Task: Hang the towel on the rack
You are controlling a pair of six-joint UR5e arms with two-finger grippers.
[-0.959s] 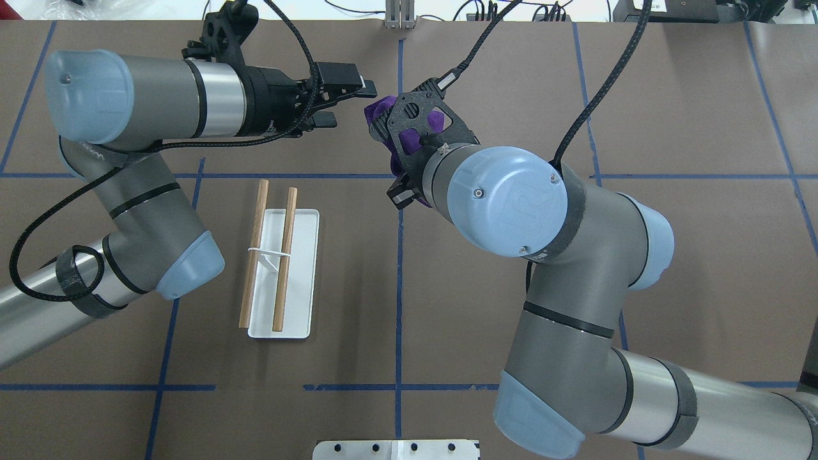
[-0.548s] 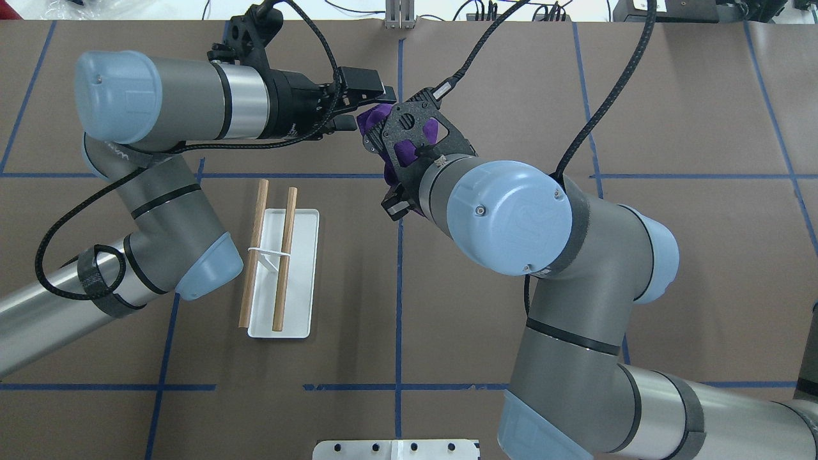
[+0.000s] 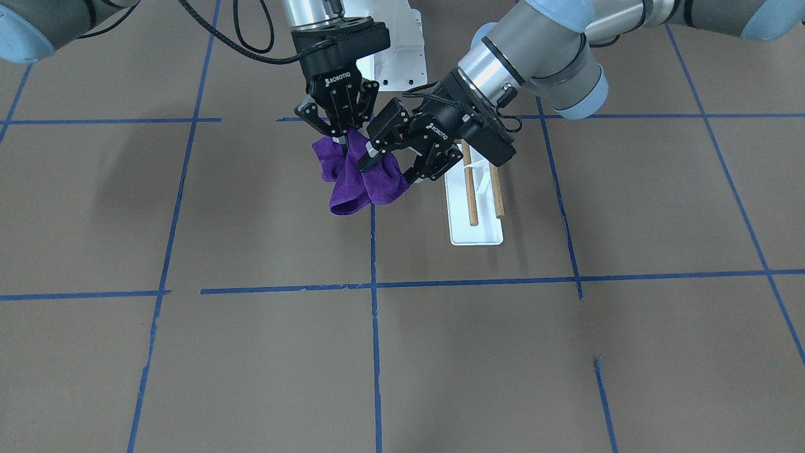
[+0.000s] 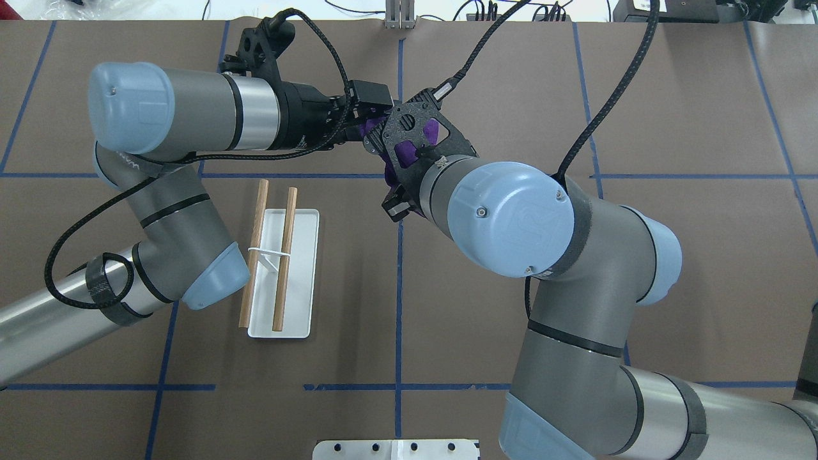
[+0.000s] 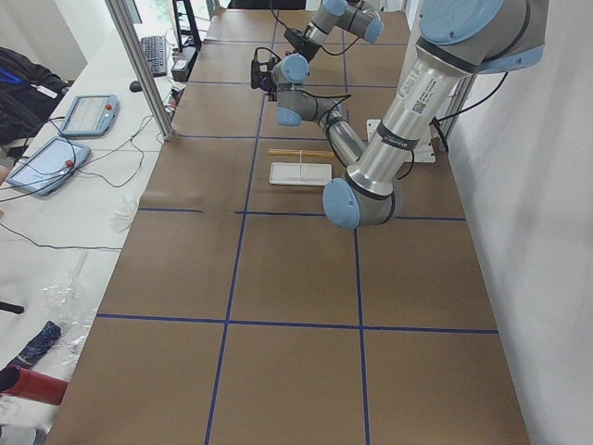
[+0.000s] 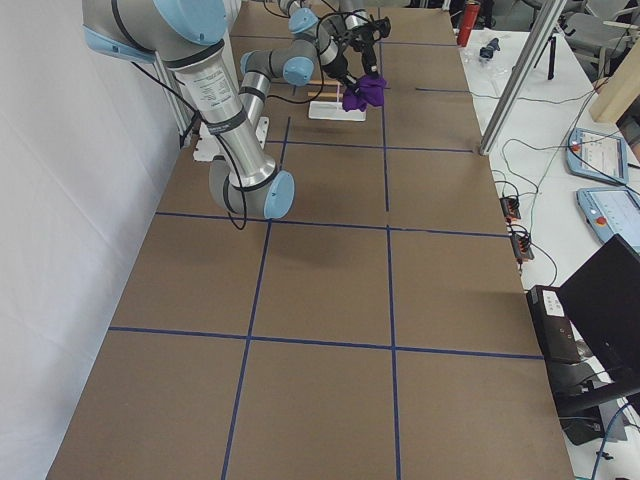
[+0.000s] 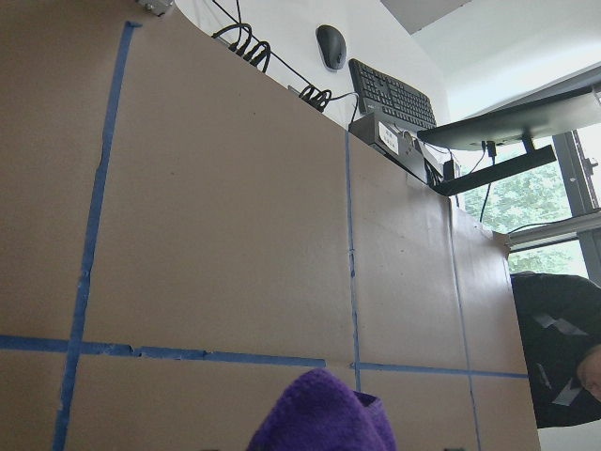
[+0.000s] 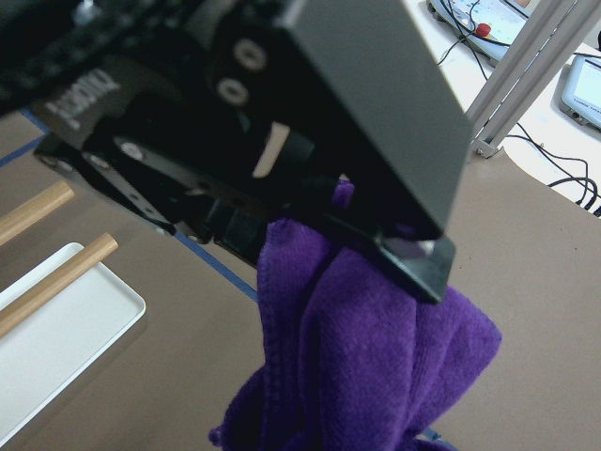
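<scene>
Now the crumpled purple cloth towel [image 3: 360, 182] hangs above the brown paper-covered table [image 3: 251, 352], near the small white-based rack with two wooden rods [image 3: 476, 234], past its far end on the robot's right. The right gripper [image 3: 339, 139] pinches the towel's top from above. The left gripper [image 3: 391, 168], jaws spread wide, straddles the fold facing the rack without clamping it

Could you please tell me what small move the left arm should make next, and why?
Probably close the left gripper: it stands open with a fold of the purple towel seemingly between its fingers, while the right gripper holds the towel bunched, apart from the rack. Two grips could spread it.
</scene>
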